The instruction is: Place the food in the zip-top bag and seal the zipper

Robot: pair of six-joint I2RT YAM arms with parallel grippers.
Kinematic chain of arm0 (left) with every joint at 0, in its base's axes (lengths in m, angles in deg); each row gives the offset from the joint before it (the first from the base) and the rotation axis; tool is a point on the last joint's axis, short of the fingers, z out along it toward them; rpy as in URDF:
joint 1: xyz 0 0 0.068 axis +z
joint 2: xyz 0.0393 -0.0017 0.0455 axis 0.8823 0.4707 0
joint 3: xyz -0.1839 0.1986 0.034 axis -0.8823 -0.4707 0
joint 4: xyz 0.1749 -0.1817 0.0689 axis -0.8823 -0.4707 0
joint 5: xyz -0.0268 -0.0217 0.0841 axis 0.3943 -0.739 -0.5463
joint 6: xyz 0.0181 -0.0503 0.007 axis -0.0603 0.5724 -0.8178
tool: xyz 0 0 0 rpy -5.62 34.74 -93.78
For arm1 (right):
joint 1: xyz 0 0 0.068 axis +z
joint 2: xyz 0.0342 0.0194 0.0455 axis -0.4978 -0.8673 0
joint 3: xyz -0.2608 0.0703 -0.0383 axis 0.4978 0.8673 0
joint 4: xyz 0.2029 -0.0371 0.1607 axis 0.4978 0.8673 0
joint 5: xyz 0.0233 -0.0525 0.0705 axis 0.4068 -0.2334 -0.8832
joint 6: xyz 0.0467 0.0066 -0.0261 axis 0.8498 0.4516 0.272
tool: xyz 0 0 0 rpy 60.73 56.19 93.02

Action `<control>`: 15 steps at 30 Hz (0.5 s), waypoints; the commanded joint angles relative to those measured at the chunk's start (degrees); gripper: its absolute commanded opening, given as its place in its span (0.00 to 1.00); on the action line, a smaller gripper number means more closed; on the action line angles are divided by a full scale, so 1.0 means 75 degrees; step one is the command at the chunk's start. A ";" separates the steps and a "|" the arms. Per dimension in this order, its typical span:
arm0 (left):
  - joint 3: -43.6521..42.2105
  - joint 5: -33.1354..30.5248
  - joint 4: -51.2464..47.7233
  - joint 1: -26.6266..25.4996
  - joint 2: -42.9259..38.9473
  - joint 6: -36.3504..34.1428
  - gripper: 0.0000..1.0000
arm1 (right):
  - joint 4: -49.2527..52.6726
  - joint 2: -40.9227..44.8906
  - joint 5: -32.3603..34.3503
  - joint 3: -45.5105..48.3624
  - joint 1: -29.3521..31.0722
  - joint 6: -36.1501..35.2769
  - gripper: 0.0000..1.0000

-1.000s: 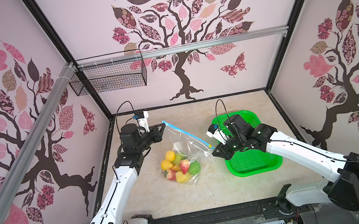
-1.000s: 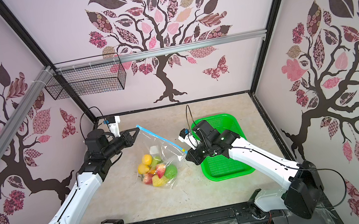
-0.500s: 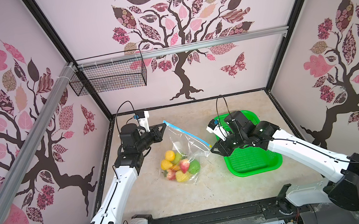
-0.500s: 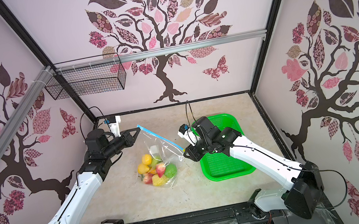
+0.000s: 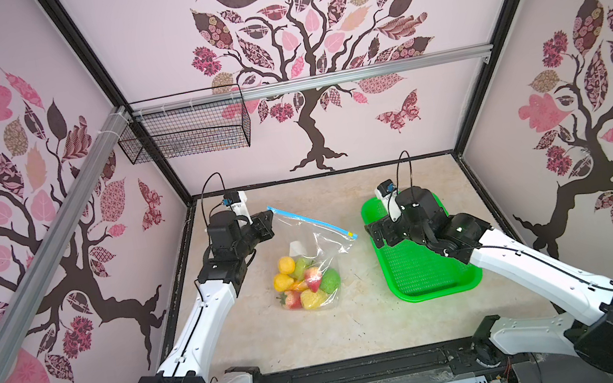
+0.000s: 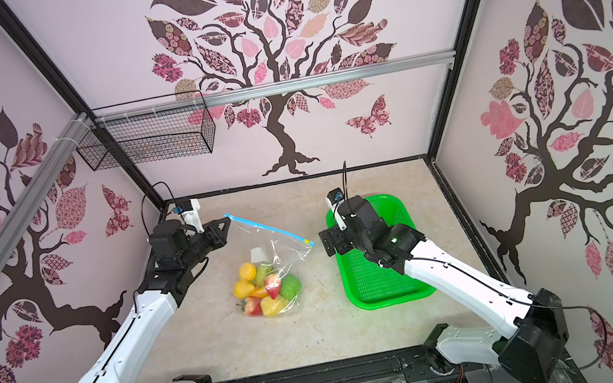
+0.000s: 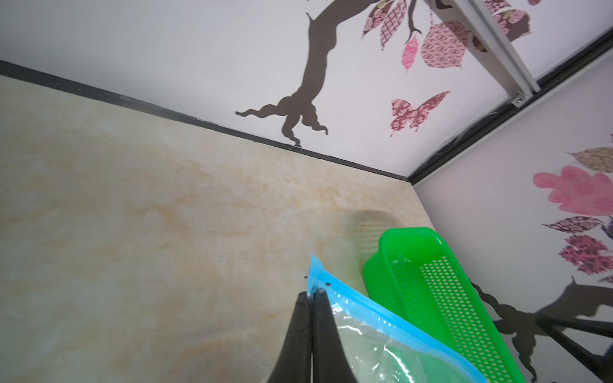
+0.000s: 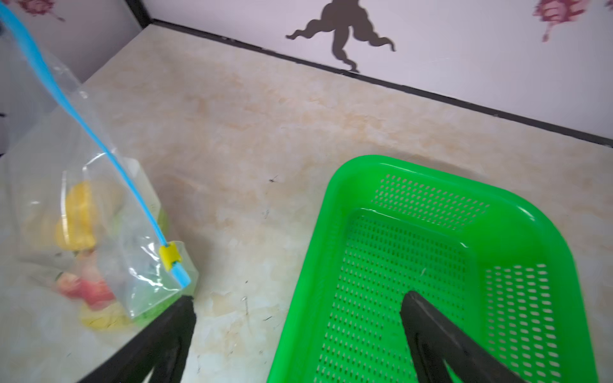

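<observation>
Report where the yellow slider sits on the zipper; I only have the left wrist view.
Observer: The yellow slider sits at the far end of the zipper, opposite the corner that your left gripper pinches.
Operator: Check the right gripper.
Observer: The right gripper is open and holds nothing. It is just beside that slider end, with one finger over the green basket.
</observation>
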 commanded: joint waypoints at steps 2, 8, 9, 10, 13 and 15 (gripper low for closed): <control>0.0100 -0.0768 0.0073 0.0024 0.0548 0.0280 0.00 | -0.1118 0.0415 0.1693 0.0616 -0.0118 0.0175 1.00; 0.0648 -0.1478 0.0286 -0.0026 0.1792 0.0399 0.00 | -0.2117 0.0720 0.1824 0.1540 -0.0567 0.0059 1.00; 0.0741 -0.1519 0.0280 -0.0026 0.2008 0.0428 0.00 | -0.2229 0.0745 0.1724 0.1660 -0.0702 0.0055 1.00; 0.0835 -0.1556 0.0266 -0.0031 0.2232 0.0448 0.00 | -0.2382 0.0773 0.1630 0.1799 -0.0873 0.0045 1.00; 0.1042 -0.1625 0.0240 -0.0041 0.2697 0.0537 0.00 | -0.2906 0.0815 0.1334 0.2247 -0.1360 0.0056 1.00; 0.1110 -0.1637 0.0242 -0.0045 0.2841 0.0588 0.00 | -0.3304 0.0826 0.1180 0.2535 -0.1742 0.0091 1.00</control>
